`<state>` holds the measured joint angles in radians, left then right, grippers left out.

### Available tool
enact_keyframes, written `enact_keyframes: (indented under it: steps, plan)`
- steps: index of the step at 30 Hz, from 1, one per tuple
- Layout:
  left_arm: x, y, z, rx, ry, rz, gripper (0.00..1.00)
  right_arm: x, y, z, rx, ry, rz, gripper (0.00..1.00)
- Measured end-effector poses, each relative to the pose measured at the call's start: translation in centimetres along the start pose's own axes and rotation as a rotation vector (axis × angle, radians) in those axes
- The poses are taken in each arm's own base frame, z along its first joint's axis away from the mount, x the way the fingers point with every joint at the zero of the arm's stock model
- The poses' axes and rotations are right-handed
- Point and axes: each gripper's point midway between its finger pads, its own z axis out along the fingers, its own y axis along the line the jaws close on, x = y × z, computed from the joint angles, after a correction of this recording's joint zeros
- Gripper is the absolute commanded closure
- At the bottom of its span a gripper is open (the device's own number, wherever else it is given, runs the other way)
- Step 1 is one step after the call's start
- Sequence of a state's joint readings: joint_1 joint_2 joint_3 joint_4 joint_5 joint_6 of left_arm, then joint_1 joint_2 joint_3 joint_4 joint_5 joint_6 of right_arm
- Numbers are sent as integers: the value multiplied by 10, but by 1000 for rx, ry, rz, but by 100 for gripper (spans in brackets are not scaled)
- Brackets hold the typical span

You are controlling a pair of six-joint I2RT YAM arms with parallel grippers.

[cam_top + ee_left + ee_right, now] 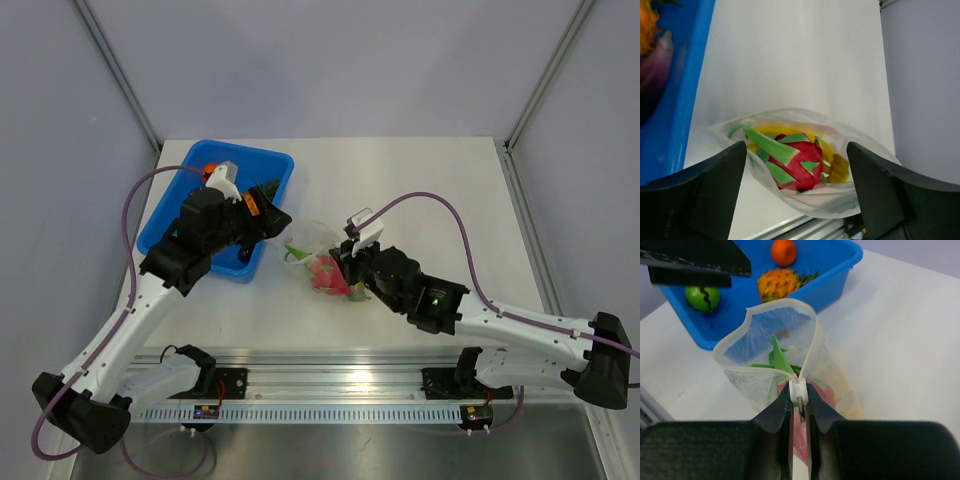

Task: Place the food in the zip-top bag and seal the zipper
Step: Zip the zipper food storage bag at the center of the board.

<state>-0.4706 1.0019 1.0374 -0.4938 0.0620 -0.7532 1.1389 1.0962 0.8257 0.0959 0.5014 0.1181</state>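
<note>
**Item 1, your left gripper [796, 190]:** fingers spread wide with nothing between them. It hangs above the bag at the blue bin's right edge.

**Item 2, your right gripper [799, 400]:** fingertips are pinched together on the white slider [798, 390] of the zipper [812, 347], at the end of the bag's mouth nearest that wrist.

**Item 3, zip-top bag [318, 236]:** clear and crinkled. It hangs above the white table [430, 190] just beside the bin's right side, between your two grippers. Ahead of the slider its mouth stands open in a wide loop.

**Item 4, food inside the bag:** one pink-red dragon fruit [797, 167] with green scales, and a yellow piece [835, 165] touching it on one side. A green leaf tip pokes up towards the mouth.

**Item 5, blue bin [842, 267]:** it sits at the table's far left and holds an orange ball [784, 252], a pineapple-like piece [777, 284] and a round green piece [702, 297]. These three lie apart from one another. The left wrist view shows you a blurred purple-pink shape against the bin wall, and you cannot tell what it is.
</note>
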Motion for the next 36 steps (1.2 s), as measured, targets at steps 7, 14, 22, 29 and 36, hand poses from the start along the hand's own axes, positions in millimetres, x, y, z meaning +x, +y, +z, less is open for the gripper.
enact_keyframes:
  steps: [7,14,22,29,36]
  plan:
    - [3,-28,-20,227,18,395,34,26,0,-6,-99,131,-18,100]
    - [31,-61,-30,514,50,724,19,34,6,-15,-185,178,1,100]
    - [87,-86,-32,735,62,1050,11,40,-5,-24,-203,256,-2,100]
    - [111,-89,-11,753,125,1193,15,40,-9,-29,-223,302,-4,100]
    - [137,-87,11,736,184,1299,26,44,-9,-32,-241,331,-3,100]
